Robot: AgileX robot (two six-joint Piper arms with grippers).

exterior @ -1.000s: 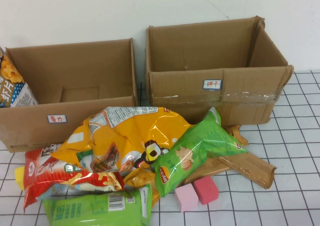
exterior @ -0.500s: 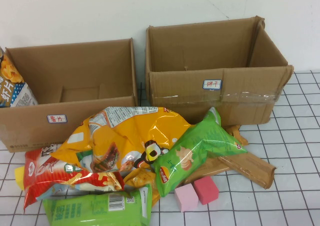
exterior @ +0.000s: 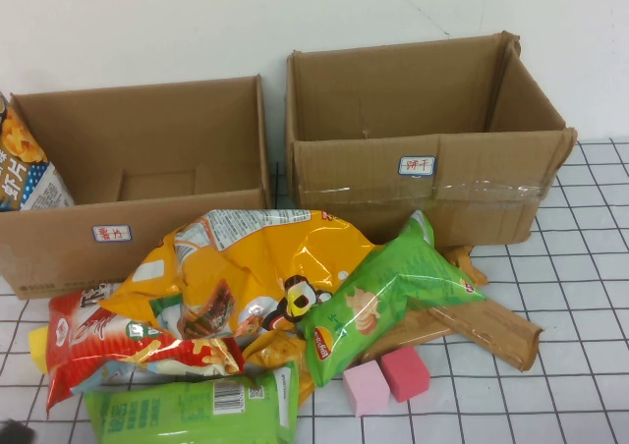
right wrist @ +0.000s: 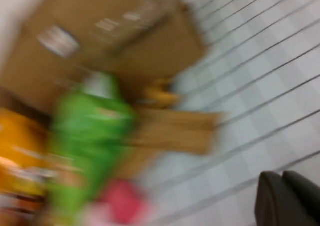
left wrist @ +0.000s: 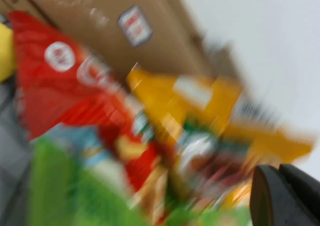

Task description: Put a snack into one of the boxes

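Dark tip of left gripper (exterior: 12,430) newly enters high view beside red bag (exterior: 118,341), jaws closed, empty. Right gripper (right wrist: 289,198) closed, empty, over tiles near green chip bag (exterior: 378,297). Snacks unmoved; boxes (exterior: 138,184) unfilled. Approach starting, pick pending.

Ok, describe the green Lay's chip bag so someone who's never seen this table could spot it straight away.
Start at the right cardboard box. Just in front of it, the green Lay's bag lies slanted on the snack pile, overlapping the big yellow bag. Unlike the flatter green pack at the near edge, it shows a red-and-yellow logo and sits beside two pink blocks.

Left claw (left wrist: 280,196) closed; right claw (right wrist: 285,198) closed.
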